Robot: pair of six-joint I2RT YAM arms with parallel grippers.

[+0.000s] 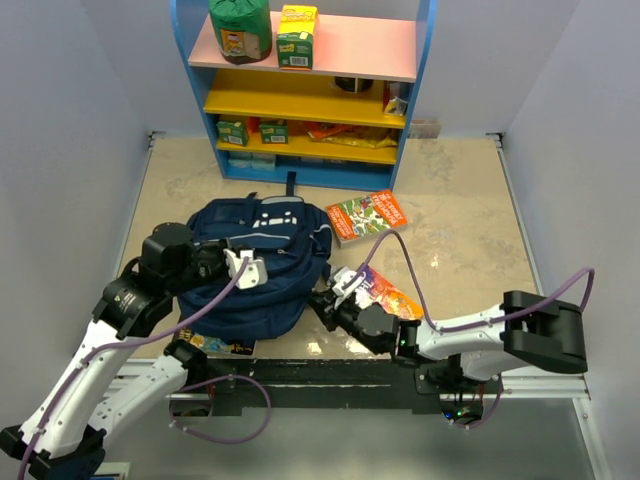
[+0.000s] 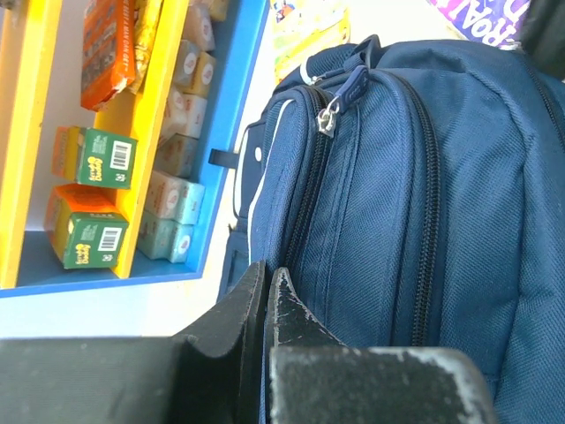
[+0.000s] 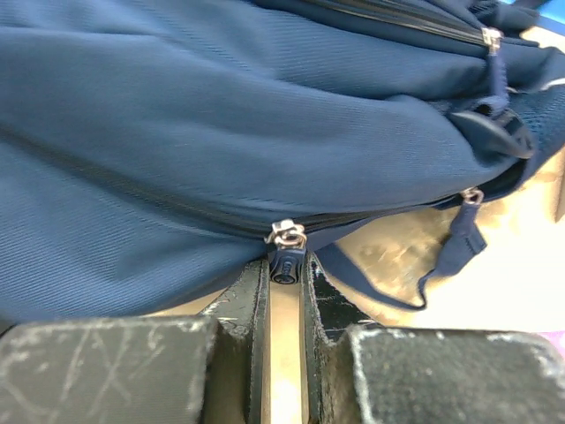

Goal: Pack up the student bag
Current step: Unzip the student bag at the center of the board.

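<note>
The student bag [image 1: 255, 270], navy blue, lies on the table in the top view. It takes up the right half of the left wrist view [image 2: 415, 203] and fills the right wrist view [image 3: 177, 115]. My left gripper [image 1: 243, 268] rests on the bag's top. Its jaws [image 2: 267, 274] are pressed together against the bag's side, with a sliver of blue fabric between them. My right gripper [image 1: 328, 297] is at the bag's lower right edge. In its own view it [image 3: 286, 269] is shut on the dark pull tab [image 3: 287, 263] of a zipper with a silver slider [image 3: 287, 234].
A colourful book [image 1: 367, 217] lies right of the bag, and another [image 1: 388, 296] lies under my right arm. A third book [image 1: 222, 345] pokes out from under the bag's near edge. A blue and yellow shelf [image 1: 300, 110] holding boxes [image 2: 88, 238] stands at the back.
</note>
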